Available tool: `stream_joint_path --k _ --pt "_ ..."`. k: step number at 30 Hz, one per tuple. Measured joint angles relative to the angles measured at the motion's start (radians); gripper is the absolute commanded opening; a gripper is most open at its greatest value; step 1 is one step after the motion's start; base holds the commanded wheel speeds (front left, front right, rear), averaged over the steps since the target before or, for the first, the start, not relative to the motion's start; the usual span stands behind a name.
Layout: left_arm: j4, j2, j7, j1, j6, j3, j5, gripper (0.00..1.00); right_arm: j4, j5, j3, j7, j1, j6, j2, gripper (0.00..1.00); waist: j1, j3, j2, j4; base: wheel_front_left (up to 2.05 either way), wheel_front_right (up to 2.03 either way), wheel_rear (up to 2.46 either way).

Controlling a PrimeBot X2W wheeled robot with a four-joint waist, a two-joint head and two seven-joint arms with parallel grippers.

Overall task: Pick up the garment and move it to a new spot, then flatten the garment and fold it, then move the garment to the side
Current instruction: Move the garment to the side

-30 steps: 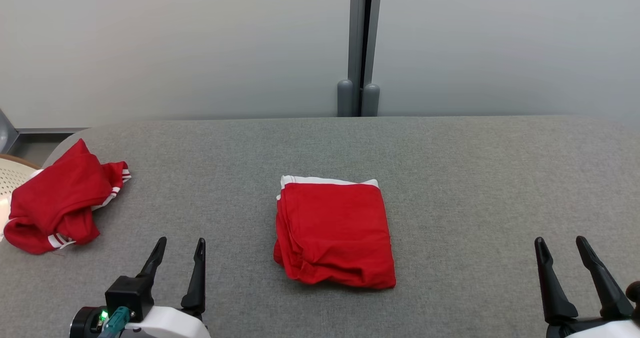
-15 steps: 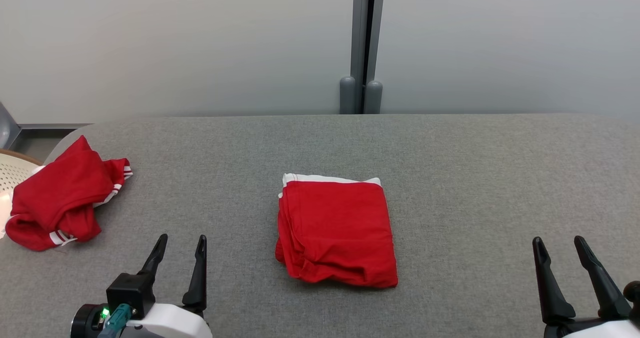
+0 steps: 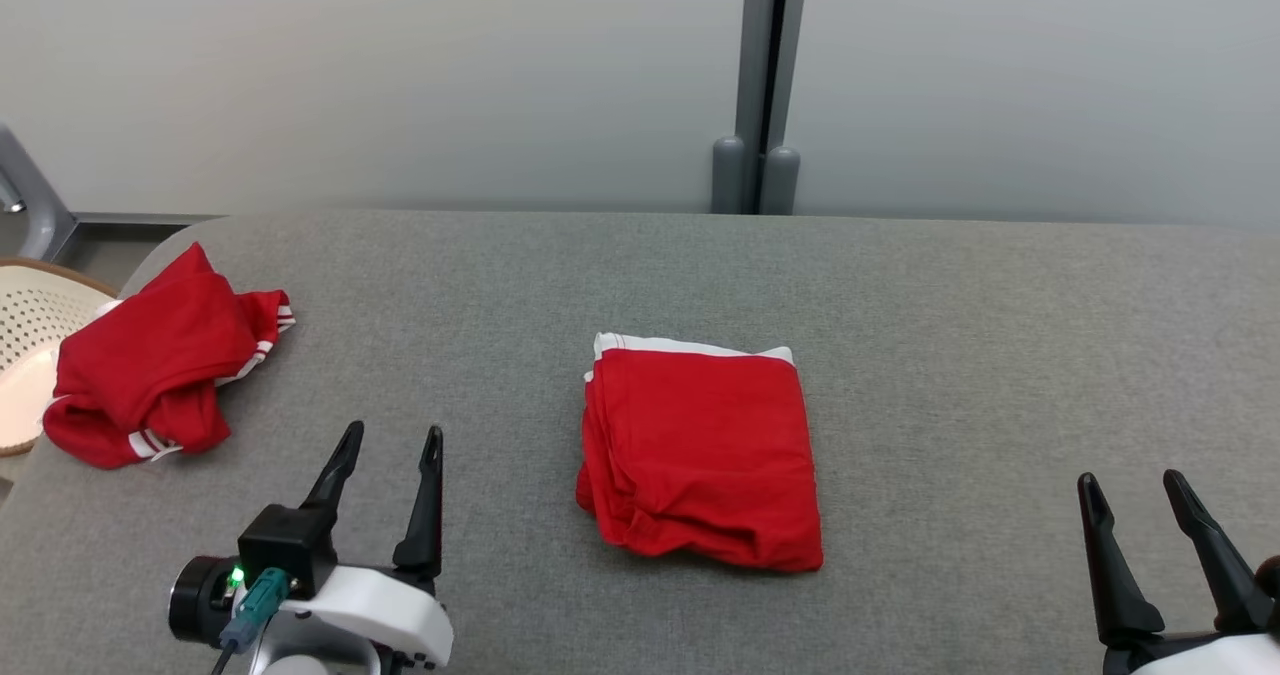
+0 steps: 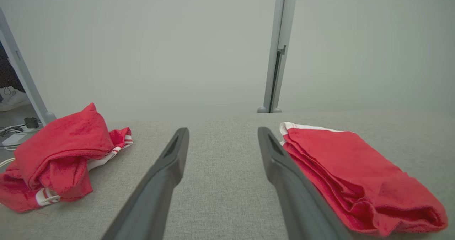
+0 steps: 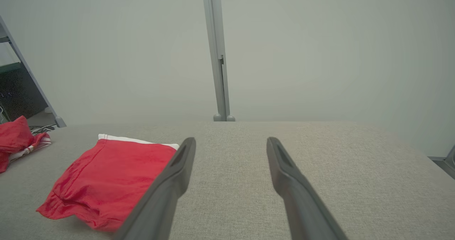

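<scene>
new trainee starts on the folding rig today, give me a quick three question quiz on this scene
1. True or false: the left tool and right tool are both open and hold nothing.
2. Fill in: the band along the far edge of the folded garment is ____.
3. Where does the crumpled garment lie? A: at the left end of the table. B: at its right end. C: on top of the folded garment.
Key: 1 true; 2 white; 3 A.
</scene>
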Motion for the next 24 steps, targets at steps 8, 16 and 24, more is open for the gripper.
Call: stream_joint_path --k 8,16,24 --pt "-0.014 -0.048 -0.02 -0.133 -0.012 -0.041 -0.002 1.0 0.028 -0.007 0.009 0.026 -0.051 0.0 -0.037 1.0 0.0 0.097 0.0 0.069 0.0 0.0 0.0" --pt "0.009 -0.08 -0.039 -0.264 -0.018 -0.086 -0.01 1.0 0.248 0.03 0.131 0.015 -0.248 0.0 -0.089 1.0 0.0 0.233 0.0 0.168 0.0 0.0 0.0" --pt "-0.043 -0.086 -0.041 -0.296 -0.007 -0.097 -0.02 1.0 0.458 0.078 0.221 0.034 -0.363 0.0 -0.083 1.0 0.0 0.312 0.0 0.254 0.0 0.0 0.0"
